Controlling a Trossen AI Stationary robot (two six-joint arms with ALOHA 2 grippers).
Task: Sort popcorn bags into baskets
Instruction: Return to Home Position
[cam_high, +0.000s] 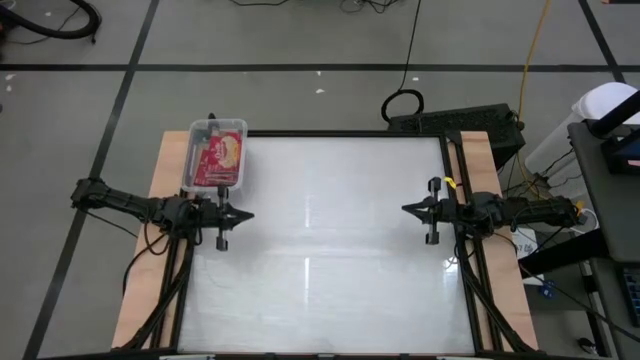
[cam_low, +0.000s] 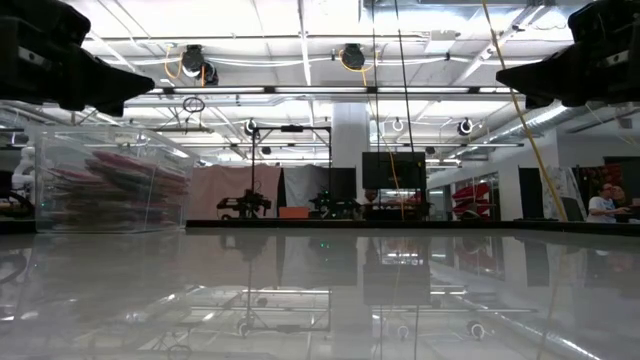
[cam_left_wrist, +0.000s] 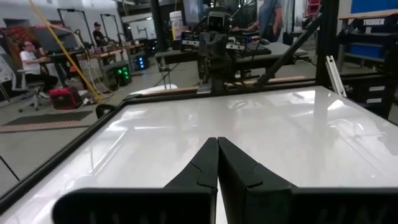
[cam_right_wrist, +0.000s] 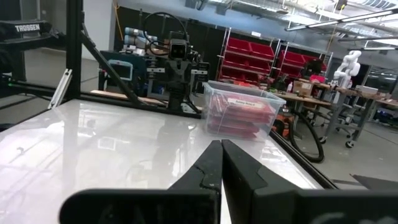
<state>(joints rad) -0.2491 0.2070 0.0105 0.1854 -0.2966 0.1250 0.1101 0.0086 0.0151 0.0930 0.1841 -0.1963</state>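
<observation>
Left gripper (cam_high: 244, 214) is pressed shut on nothing, hanging over the left side of the table (cam_high: 330, 260) and pointing inward, and the right gripper (cam_high: 407, 209) mirrors it on the right side, fingers together and empty too. Going out from the left one, the bin (cam_high: 218, 122) sits just on its far side, tucked into the far-left corner, with its long axis running near to far, so crosswise to the way that gripper points. The popcorn bags (cam_high: 218, 162) are stacked flat inside it (red with the yellowish picture up, can't count them from here) and I don't see a single one loose anywhere else. So the left arm is way nearer, and the right one is well apart with most of the table between. My guess is the sorting's done and both arms are basically parked. If that bin did need another touch, it'd be a short reach toward the far side for the left arm, not a job for the right
</observation>
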